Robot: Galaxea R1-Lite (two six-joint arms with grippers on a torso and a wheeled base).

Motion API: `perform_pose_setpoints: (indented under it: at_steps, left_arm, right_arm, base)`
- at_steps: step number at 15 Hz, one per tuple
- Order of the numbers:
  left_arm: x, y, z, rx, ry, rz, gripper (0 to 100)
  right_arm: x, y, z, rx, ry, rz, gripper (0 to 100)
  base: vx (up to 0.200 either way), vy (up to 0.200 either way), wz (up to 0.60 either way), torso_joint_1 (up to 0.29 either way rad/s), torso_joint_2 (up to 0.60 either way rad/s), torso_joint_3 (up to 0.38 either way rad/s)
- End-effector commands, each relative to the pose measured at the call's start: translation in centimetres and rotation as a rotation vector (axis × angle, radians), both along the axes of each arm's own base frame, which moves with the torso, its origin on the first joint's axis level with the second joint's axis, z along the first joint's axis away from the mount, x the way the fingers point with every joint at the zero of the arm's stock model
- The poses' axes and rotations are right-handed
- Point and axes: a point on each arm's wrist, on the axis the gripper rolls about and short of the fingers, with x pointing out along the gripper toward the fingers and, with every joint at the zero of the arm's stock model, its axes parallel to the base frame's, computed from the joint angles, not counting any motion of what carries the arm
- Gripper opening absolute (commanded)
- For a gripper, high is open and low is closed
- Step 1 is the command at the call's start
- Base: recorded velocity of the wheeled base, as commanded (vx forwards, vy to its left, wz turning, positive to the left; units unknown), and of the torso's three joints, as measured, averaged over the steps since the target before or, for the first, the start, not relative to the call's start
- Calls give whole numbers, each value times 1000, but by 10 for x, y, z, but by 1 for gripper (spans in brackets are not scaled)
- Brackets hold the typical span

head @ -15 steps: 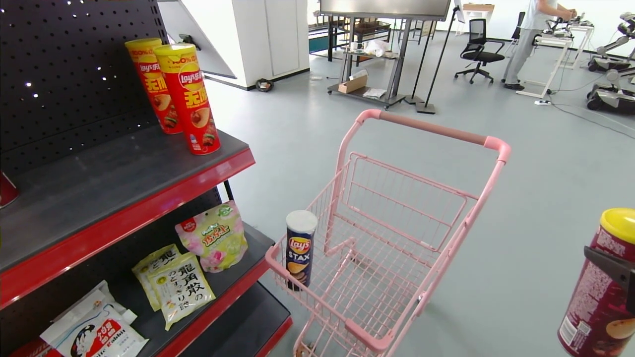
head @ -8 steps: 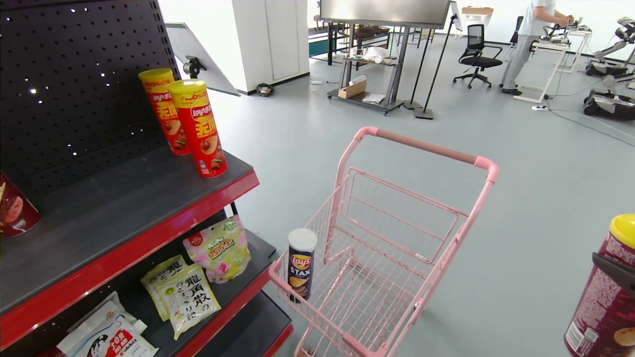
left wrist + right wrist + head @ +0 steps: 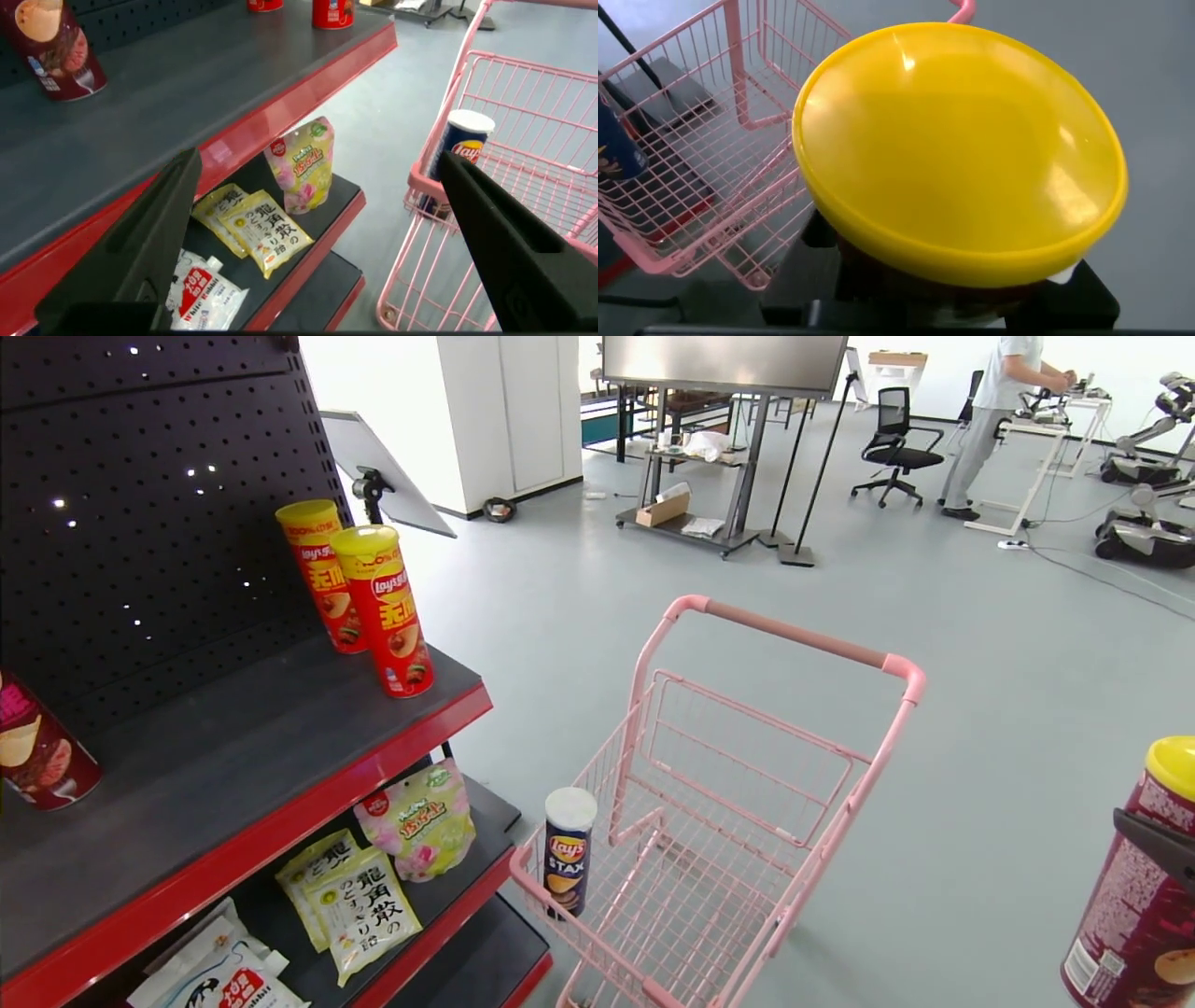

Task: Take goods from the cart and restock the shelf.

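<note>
Beside the pink cart (image 3: 794, 635), right jaws clamped on yellow-lidded can (image 3: 1120, 915), left jaws open, empty

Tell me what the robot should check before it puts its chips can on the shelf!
1. Right tool gripping the yellow-lidded can: ok, shut on it.
2. Bare room on the top shelf: ok, beside the red cans.
3. Can close to the shelf: not ok, the cart stands between them.
4. Left tool free: ok, open and empty.
5. More goods waiting: ok, a blue can stands in the cart.
6. Grip firm enough: cannot tell.
</note>
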Motion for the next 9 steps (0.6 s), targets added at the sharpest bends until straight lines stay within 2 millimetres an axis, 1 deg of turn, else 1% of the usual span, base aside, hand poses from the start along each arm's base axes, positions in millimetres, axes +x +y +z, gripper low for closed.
perform_pose_setpoints:
  at_steps: [1, 5, 6, 7, 9]
  left_arm:
    - [0, 0, 0, 0, 1, 0, 100]
    - [0, 0, 0, 0, -1, 0, 100]
    - [0, 0, 0, 0, -1, 0, 100]
    - [0, 0, 0, 0, 1, 0, 100]
    - [0, 0, 0, 0, 1, 0, 100]
  right_arm:
    - [3, 1, 0, -3, 10, 2, 0]
    - [12, 1, -2, -13, 34, -12, 0]
    - [13, 0, -2, -20, 35, -20, 0]
    - [14, 0, -2, -26, 33, -24, 0]
    - [14, -1, -3, -27, 35, -31, 0]
  base:
    - [0, 0, 0, 154, -354, -198]
    - [0, 0, 0, 160, -353, -194]
    - [0, 0, 0, 100, -286, -144]
    - [0, 0, 0, 41, -66, -36]
    - [0, 0, 600, 22, -27, -19]
